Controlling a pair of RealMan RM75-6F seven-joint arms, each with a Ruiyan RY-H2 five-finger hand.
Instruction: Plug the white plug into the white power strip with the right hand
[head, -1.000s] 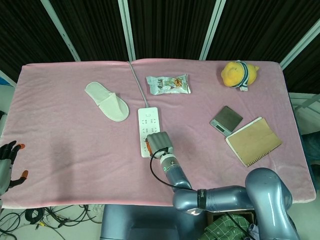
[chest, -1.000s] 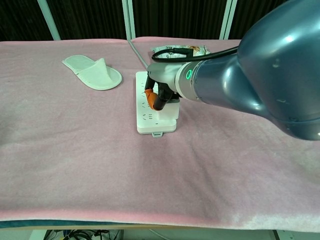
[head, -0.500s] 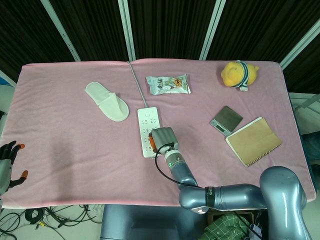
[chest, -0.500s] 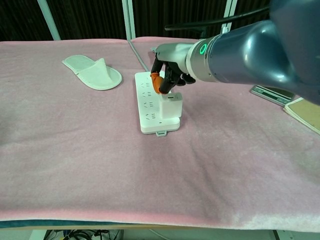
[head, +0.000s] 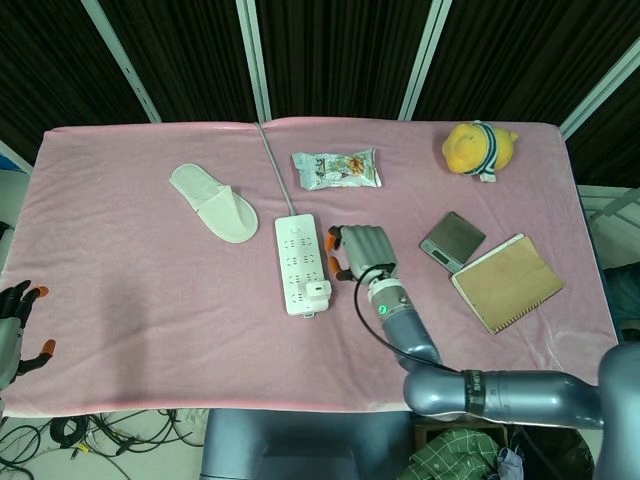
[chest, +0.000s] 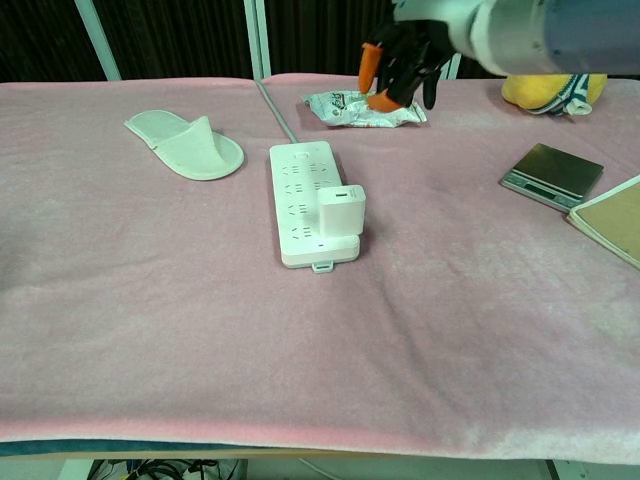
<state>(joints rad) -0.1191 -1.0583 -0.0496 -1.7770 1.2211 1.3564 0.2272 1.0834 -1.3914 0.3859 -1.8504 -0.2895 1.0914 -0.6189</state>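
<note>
The white power strip (head: 298, 262) (chest: 303, 196) lies lengthwise in the middle of the pink table. The white plug (head: 317, 293) (chest: 341, 210) stands upright in a socket at the strip's near end. My right hand (head: 362, 250) (chest: 400, 58) hovers above the table to the right of the strip, clear of the plug, holding nothing, its orange-tipped fingers loosely bent with the thumb apart. My left hand (head: 15, 325) hangs off the table's near left edge with fingers spread and nothing in it; the chest view does not show it.
The strip's cable (head: 275, 165) runs to the far edge. A white slipper (head: 214, 203) lies left of the strip, a snack packet (head: 337, 168) behind it. A yellow plush toy (head: 478, 147), a small scale (head: 452, 240) and a brown notebook (head: 507, 281) sit to the right.
My right hand has let go of the plug and lifted away to the right. The plug stays seated in the strip. The left hand has not moved.
</note>
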